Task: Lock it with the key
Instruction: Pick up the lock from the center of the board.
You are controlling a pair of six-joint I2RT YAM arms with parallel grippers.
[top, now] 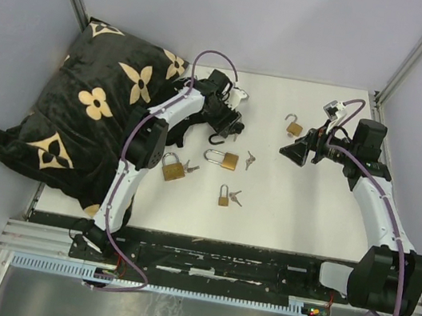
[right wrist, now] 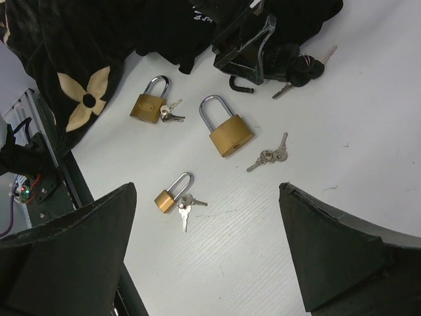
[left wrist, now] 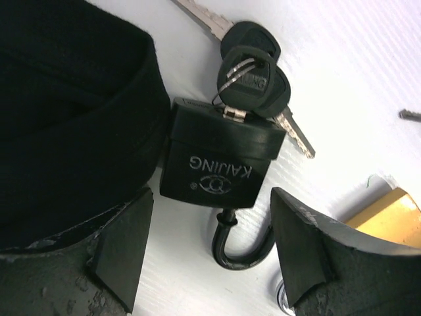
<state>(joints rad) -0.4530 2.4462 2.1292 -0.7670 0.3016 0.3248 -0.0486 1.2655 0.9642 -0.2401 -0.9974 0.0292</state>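
Left gripper (left wrist: 214, 260) is spread open, empty. The black padlock (left wrist: 220, 168) marked "KAIJING" lies just ahead of its fingertips, key (left wrist: 253, 78) inserted. Right gripper (right wrist: 207, 263) is likewise released, holding nothing.

A black blanket (top: 70, 78) with tan flower motifs lay bunched on the white table (top: 299, 213) — heaped against the left wall (top: 6, 26).

Diffuse overhead light, even. White bench (top: 307, 215) bright, nearly washed out in left wrist view. Shadows soft, short. Black padlock (left wrist: 217, 164) sharp, lettering legible; left end effector (left wrist: 210, 245) close, slightly soft. Dark blanket (top: 82, 104) loses detail.
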